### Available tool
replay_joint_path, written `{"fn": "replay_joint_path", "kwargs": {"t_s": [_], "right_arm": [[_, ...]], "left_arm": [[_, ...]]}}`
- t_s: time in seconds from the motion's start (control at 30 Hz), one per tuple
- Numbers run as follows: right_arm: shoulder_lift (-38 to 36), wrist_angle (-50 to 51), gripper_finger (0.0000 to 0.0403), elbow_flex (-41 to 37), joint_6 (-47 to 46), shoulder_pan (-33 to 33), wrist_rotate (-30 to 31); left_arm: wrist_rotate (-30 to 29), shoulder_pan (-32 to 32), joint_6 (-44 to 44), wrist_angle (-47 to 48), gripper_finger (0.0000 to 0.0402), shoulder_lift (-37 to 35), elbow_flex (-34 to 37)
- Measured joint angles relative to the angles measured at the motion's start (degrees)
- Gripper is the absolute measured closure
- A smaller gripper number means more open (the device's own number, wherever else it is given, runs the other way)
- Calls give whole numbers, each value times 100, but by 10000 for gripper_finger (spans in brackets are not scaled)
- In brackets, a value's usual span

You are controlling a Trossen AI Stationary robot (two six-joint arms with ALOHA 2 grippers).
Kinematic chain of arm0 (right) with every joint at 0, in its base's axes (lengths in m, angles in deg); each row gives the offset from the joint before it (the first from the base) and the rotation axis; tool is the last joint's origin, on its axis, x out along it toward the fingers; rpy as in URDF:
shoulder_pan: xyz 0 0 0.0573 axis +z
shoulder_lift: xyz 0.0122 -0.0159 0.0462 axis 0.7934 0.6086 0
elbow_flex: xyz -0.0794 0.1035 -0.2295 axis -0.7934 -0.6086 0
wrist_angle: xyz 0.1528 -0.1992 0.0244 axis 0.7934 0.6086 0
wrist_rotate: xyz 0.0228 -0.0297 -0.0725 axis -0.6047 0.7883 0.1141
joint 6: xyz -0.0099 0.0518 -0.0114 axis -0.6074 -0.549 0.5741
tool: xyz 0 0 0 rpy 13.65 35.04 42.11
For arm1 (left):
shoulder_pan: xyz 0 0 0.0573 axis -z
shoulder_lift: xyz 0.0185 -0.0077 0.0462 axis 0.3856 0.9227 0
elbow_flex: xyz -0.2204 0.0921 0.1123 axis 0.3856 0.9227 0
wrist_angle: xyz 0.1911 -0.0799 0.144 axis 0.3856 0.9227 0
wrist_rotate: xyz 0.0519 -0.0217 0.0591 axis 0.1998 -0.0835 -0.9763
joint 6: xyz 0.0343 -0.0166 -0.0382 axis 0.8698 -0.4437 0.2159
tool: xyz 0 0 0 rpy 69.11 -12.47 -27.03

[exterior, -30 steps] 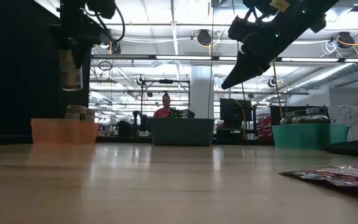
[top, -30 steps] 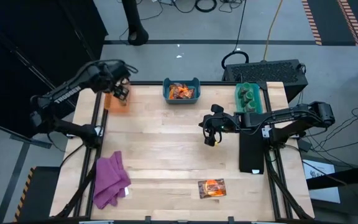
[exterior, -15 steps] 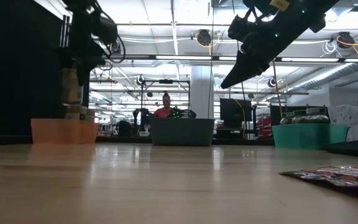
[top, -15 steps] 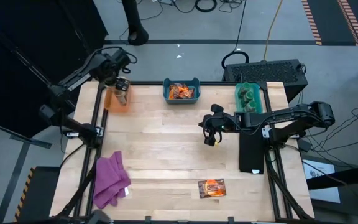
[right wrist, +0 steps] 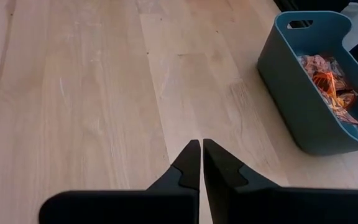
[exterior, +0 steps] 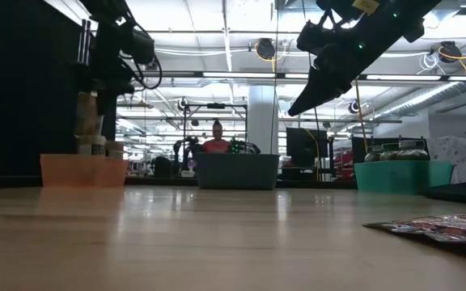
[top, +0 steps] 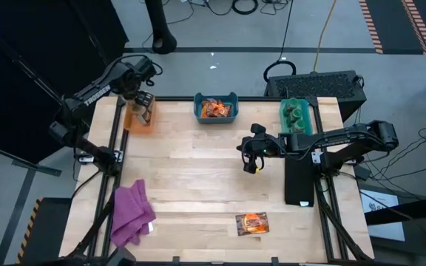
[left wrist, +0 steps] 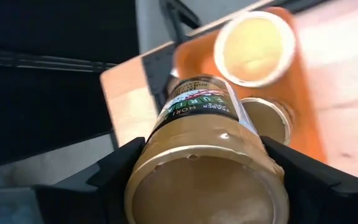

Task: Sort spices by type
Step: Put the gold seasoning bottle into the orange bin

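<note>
My left gripper (top: 143, 102) is at the table's far left corner, shut on a tan spice jar (left wrist: 201, 149) with a printed label. It holds the jar over the orange bin (top: 134, 121), in which two more tan jars stand (left wrist: 253, 46) (left wrist: 265, 119). In the low view the held jar (exterior: 89, 121) reaches down to the bin's rim (exterior: 83, 159). My right gripper (top: 250, 164) hangs shut over the table's middle, touching nothing. One orange-and-dark packet (top: 251, 223) lies flat near the front edge. My left gripper pinches the jar's round sides (left wrist: 157, 140) between its two fingers (left wrist: 114, 171), near the jar's upper end. The fingers come from above, slanting steeply down. The jar hangs below them, nearly upright, its lower end (exterior: 89, 149) at the level of the orange bin's rim.
A blue bin (top: 216, 108) with packets stands at the far middle, a teal bin (top: 296, 114) with dark-green jars at the far right. A purple cloth (top: 130, 214) lies at the near left. A black slab (top: 299, 181) lies along the right edge.
My left gripper has gone down with the tan jar toward the orange bin, most of it in the first half second, while its arm has swung toward the far edge. The jar stays held and nearly upright.
</note>
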Motion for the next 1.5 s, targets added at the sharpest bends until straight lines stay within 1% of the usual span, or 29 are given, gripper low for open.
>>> {"fn": "replay_joint_path", "kwargs": {"t_s": [0.2,0.33,0.47,0.73,0.97,1.17,1.37,1.5], "right_arm": [[0,2,403,0,0,0,0],[0,2,403,0,3,-1,2],[0,0,403,0,3,-2,2],[0,-35,403,0,22,-2,2],[0,-35,403,0,23,-2,2],[0,-35,403,0,24,-2,2],[0,-35,403,0,24,-3,2],[0,-35,403,0,24,-4,2]], "left_arm": [[258,129,1,63,118,-200,7],[306,85,0,148,118,-245,-158],[114,-46,-37,22,118,-227,-201],[-185,-48,-302,-17,118,-88,-201],[-193,-25,-308,-24,118,-79,-69],[-130,-20,-367,-13,118,-79,9],[215,-22,-302,-4,118,-79,9],[281,-20,-299,39,118,-79,9]]}}
